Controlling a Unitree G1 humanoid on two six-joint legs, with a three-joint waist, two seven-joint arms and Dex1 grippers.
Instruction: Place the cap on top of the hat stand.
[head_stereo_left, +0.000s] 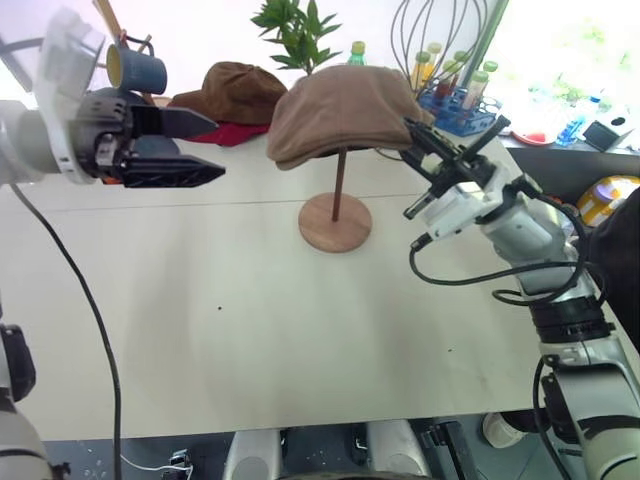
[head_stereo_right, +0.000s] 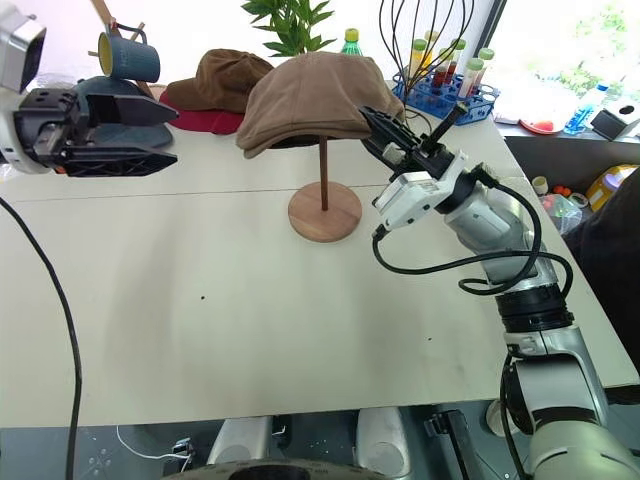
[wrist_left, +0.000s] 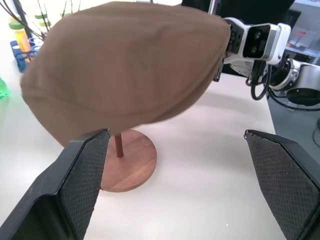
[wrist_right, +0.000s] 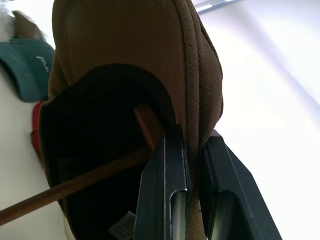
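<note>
Reaching up-left, the right gripper (head_stereo_left: 420, 133) pinches the cap's (head_stereo_left: 340, 110) rim atop the hat stand (head_stereo_left: 336, 215); left gripper (head_stereo_left: 195, 148) gapes.

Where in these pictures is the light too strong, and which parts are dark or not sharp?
Left eye view: the window behind the test-tube rack is washed out. Right wrist view: a white, blown-out background beside the cap, its underside nearly black around the hat stand. Left wrist view: the left gripper fingers look dark.
</note>
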